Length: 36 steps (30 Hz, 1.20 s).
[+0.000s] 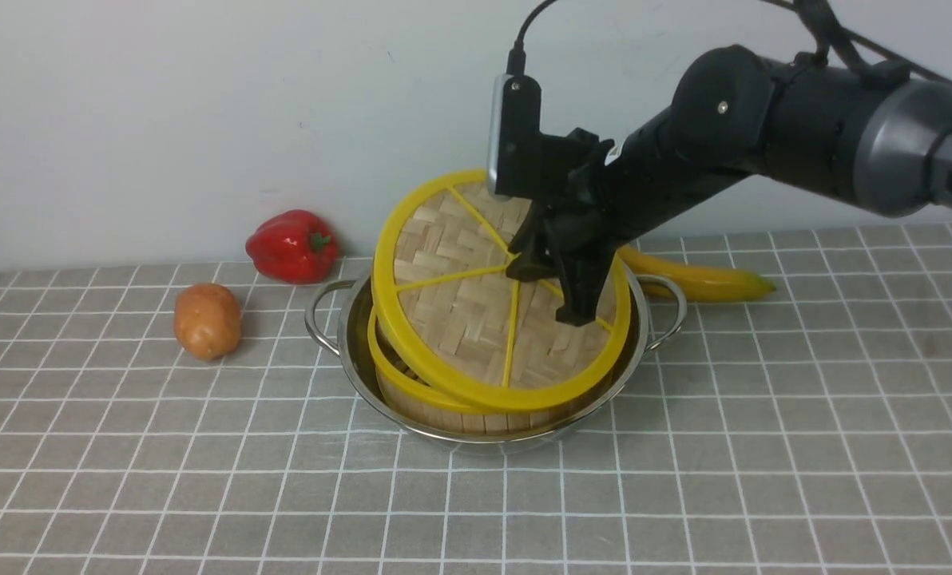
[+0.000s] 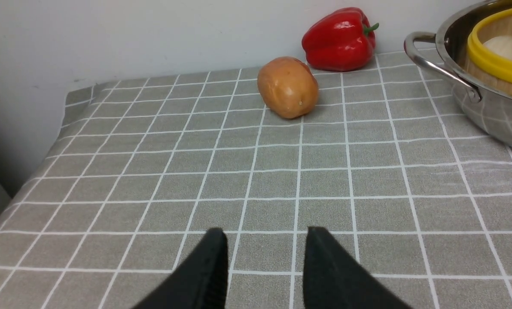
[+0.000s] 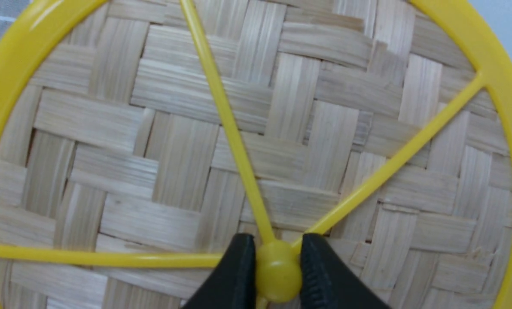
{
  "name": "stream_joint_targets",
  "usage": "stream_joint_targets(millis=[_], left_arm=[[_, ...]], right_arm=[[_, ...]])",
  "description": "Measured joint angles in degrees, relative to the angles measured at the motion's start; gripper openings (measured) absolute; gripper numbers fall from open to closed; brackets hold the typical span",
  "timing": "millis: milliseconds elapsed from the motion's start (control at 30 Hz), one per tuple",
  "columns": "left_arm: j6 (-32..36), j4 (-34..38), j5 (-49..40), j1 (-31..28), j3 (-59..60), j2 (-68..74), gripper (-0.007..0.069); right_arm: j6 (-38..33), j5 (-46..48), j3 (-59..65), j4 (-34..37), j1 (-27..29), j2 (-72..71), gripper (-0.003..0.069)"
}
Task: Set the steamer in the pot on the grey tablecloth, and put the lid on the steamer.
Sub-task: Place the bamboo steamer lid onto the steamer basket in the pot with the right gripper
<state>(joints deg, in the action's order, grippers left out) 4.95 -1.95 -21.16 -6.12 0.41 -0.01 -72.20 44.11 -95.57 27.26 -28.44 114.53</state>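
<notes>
Lid (image 1: 460,319) tilts over steamer (image 1: 428,411) in pot (image 1: 354,351), hub (image 3: 277,270) pinched by right fingers (image 3: 234,274).

The lid (image 1: 476,319) covers nearly all of the steamer (image 1: 424,409), so its food cannot be seen from the front. The right arm (image 1: 763,136) hides 1 end of the banana (image 1: 700,281). In the left wrist view, the picture's edge cuts off much of the pot (image 2: 483,107) and the left gripper (image 2: 267,234).
</notes>
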Motion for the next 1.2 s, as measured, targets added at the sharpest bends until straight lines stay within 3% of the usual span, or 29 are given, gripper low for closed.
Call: stream_joint_targets(millis=[1200], left_arm=[[0.0,0.0,0.0,0.0,0.0,0.0,0.0243]], right_arm=[[-0.2,7.32,-6.82,-2.57,-0.05,0.58,0.0146]])
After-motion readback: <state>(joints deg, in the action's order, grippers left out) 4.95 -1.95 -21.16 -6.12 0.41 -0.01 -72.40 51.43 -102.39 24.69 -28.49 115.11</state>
